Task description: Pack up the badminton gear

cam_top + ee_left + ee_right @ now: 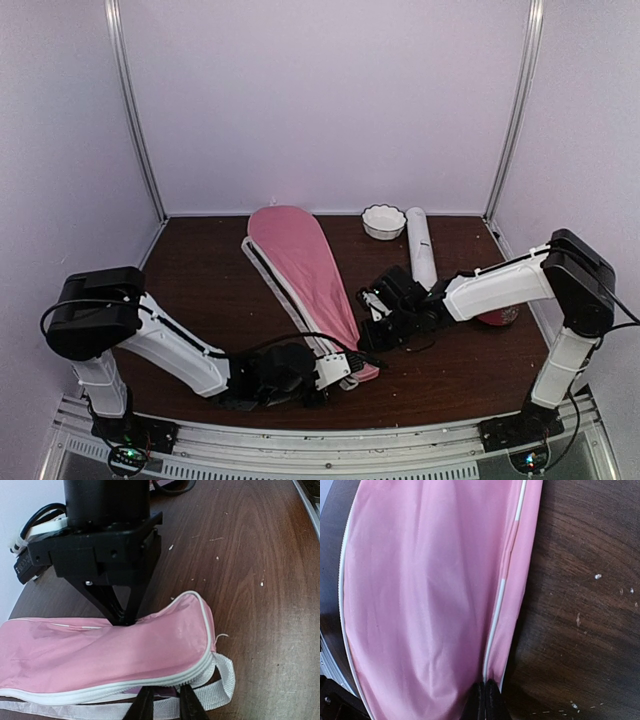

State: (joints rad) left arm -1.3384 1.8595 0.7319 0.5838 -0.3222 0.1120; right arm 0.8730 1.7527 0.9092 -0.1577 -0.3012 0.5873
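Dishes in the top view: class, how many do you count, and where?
2. A white scalloped bowl sits at the far edge beside the white tube; a red dish shows partly behind the right arm. More may be hidden.

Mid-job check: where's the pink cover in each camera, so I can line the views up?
Top external: cover lies diagonally mid-table, narrow end toward the arms.
Left wrist: cover fills the lower left, its narrow end right of centre.
Right wrist: cover fills the left two thirds.
Shared landmark: its white trim.
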